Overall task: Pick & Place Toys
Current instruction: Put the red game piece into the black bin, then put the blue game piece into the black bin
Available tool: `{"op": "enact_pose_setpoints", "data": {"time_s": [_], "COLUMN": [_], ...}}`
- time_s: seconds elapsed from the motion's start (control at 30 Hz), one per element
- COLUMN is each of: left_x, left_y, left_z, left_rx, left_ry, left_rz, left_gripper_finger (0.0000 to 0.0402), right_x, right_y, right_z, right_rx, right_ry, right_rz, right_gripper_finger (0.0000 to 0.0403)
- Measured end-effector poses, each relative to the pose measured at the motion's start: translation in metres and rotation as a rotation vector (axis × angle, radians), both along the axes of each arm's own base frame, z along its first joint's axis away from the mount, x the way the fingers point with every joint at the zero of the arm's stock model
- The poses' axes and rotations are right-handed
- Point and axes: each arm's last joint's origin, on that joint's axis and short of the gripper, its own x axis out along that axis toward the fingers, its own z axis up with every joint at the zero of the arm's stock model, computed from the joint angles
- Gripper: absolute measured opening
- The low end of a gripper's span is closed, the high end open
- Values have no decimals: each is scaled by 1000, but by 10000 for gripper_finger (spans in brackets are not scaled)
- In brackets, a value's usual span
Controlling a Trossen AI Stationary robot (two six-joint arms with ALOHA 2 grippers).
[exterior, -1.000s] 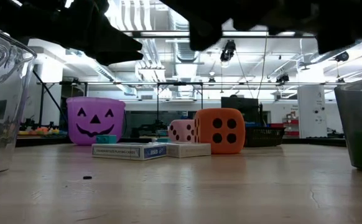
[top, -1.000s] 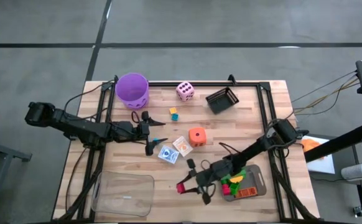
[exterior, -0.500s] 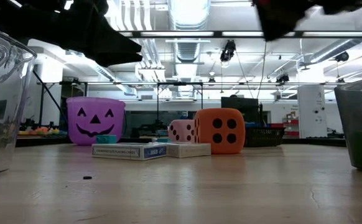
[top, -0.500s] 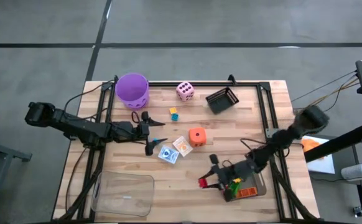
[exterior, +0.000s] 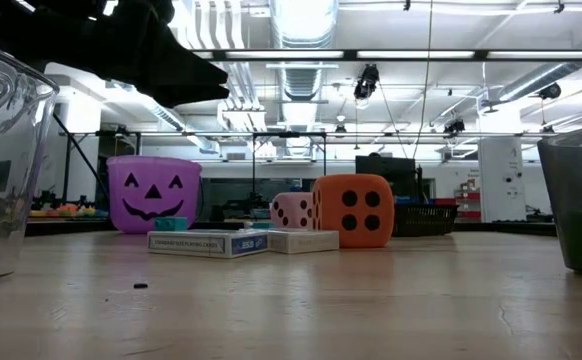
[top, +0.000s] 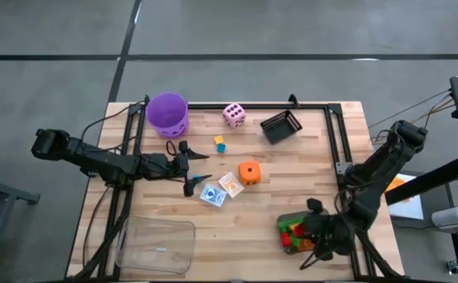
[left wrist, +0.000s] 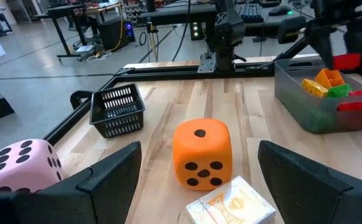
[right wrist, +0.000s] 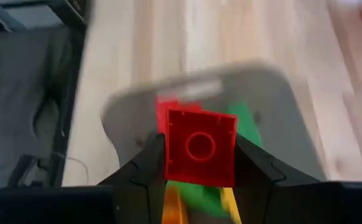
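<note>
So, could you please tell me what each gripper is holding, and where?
The right gripper pinches a red brick by its opposite sides, above the grey tray. The left gripper holds nothing.

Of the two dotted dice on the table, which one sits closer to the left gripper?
The orange die, mid-table beside the card packs. It lies just ahead of the open left gripper; the pink die stands farther off, near the table's back edge by the purple bucket.
</note>
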Motion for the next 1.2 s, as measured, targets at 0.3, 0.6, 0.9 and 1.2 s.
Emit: {"op": "enact_pose_setpoints", "data": {"time_s": [0.3, 0.6, 0.9, 1.2], "left_x": [0, 0, 0, 0], "left_y": [0, 0, 0, 0], "left_z": [1, 1, 1, 1], "left_rx": [-4, -4, -4, -4], "left_ry": [-12, -14, -14, -14], "left_rz": [1, 1, 0, -1], "left_gripper_finger": [323, 323, 323, 323], "right_x": [-13, -16, -16, -2], "right_y": [5, 4, 4, 14], "right_z": [-20, -24, -24, 5], "right_rx": [25, 73, 91, -14], "right_ry": [219, 322, 329, 0], "right_rz": [-82, -132, -177, -145], "right_gripper_finger": [129, 188, 340, 346]}}
